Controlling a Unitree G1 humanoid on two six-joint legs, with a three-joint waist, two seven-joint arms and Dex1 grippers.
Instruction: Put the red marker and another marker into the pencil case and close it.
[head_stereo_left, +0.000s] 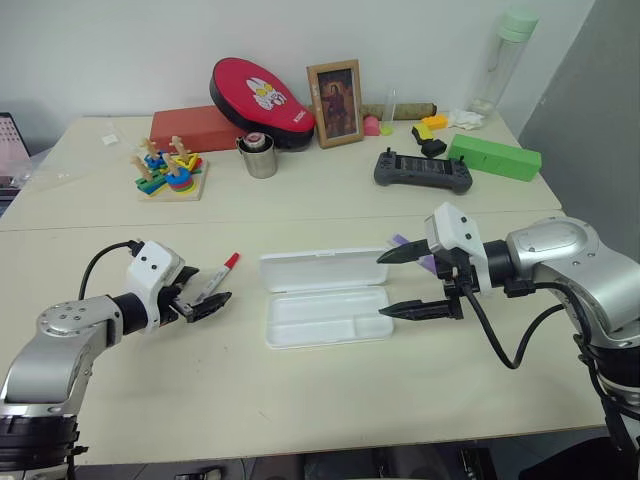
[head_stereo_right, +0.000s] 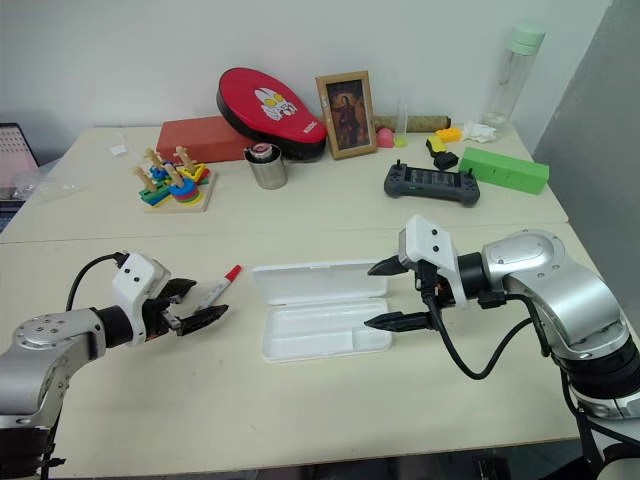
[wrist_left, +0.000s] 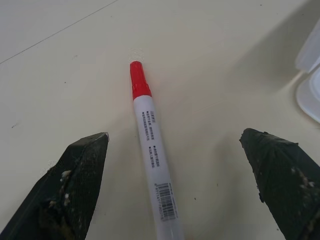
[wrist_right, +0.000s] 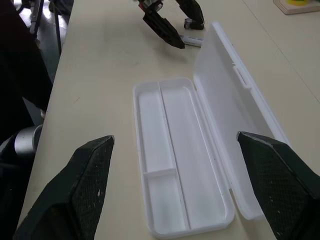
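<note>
The red marker (wrist_left: 150, 145), white-barrelled with a red cap, lies flat on the table. My left gripper (head_stereo_left: 205, 297) is open, with one finger on each side of the marker's barrel and not touching it. The pencil case (head_stereo_left: 330, 318) lies open mid-table, its lid (head_stereo_left: 322, 270) tilted up and leaning back and its moulded tray (wrist_right: 180, 165) empty. My right gripper (head_stereo_left: 381, 286) is open and empty, hovering at the case's right end and pointing left over it. The purple marker (head_stereo_left: 400, 242) lies on the table just behind that gripper, mostly hidden by it.
Along the back of the table stand a green box (head_stereo_left: 495, 157), a black controller (head_stereo_left: 423, 170), a metal cup (head_stereo_left: 260, 158), a wooden stacking toy (head_stereo_left: 172, 172), a red box (head_stereo_left: 195, 128), a picture frame (head_stereo_left: 335, 103) and a tall bottle (head_stereo_left: 505, 60).
</note>
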